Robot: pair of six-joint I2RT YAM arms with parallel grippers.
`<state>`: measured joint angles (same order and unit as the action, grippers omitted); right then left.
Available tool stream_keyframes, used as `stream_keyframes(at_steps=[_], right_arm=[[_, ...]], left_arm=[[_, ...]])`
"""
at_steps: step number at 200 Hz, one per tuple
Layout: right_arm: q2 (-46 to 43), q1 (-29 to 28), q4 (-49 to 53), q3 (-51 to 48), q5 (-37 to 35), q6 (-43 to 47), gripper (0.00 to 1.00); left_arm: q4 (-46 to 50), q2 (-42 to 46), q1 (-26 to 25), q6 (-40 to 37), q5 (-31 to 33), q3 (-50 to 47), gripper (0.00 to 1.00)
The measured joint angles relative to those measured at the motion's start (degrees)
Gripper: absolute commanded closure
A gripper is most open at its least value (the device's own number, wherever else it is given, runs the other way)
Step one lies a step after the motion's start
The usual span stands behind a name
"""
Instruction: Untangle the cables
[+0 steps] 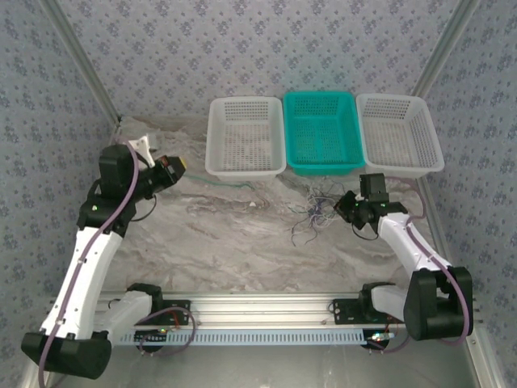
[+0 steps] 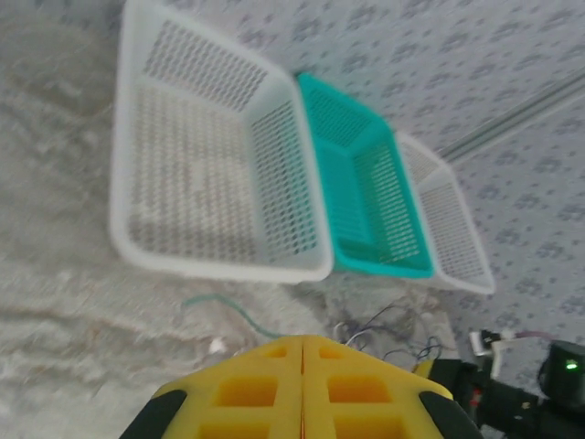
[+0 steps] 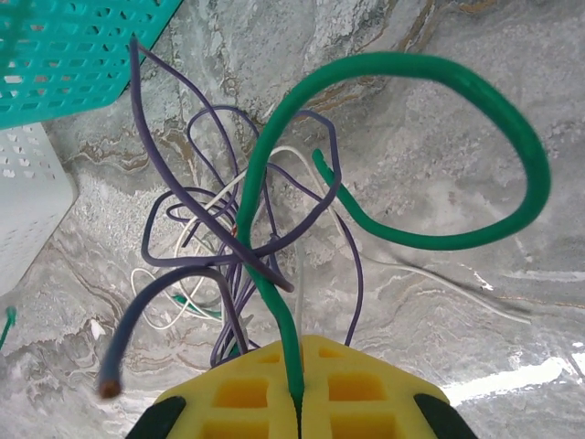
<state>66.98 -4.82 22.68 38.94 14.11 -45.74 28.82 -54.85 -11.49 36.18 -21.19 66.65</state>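
Evidently one strand is being singled out: the right gripper (image 3: 299, 366) pinches the dark green wire (image 3: 439, 69), likely to draw it clear.
Its yellow fingers clamp the wire's lower end while the loop arches toward 1 o'clock, threaded among thin bluish-purple wires (image 3: 137, 91) and whitish wires (image 3: 430, 279). The tangle of cables (image 1: 313, 212) lies on the grey marble tabletop (image 1: 226, 242), at 6 o'clock from the teal plastic basket (image 1: 319, 96). The left gripper (image 2: 303, 343) hovers at 9 o'clock, fingers pressed together on a green wire, probably to carry it to the left white basket.
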Motion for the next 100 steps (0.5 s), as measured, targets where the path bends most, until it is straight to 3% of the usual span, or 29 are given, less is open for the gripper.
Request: stream_keyframes(at_steps=[51, 100], right_arm=[[-2.7, -0.8, 1.6, 0.0, -1.3, 0.2, 1.00], [-4.2, -1.2, 2.7, 0.0, -2.1, 0.4, 1.00]], left_arm=[[-3.2, -7.5, -1.4, -0.3, 1.2, 11.7, 1.00], [-9.2, -18.1, -3.5, -7.0, 10.5, 17.3, 1.00]])
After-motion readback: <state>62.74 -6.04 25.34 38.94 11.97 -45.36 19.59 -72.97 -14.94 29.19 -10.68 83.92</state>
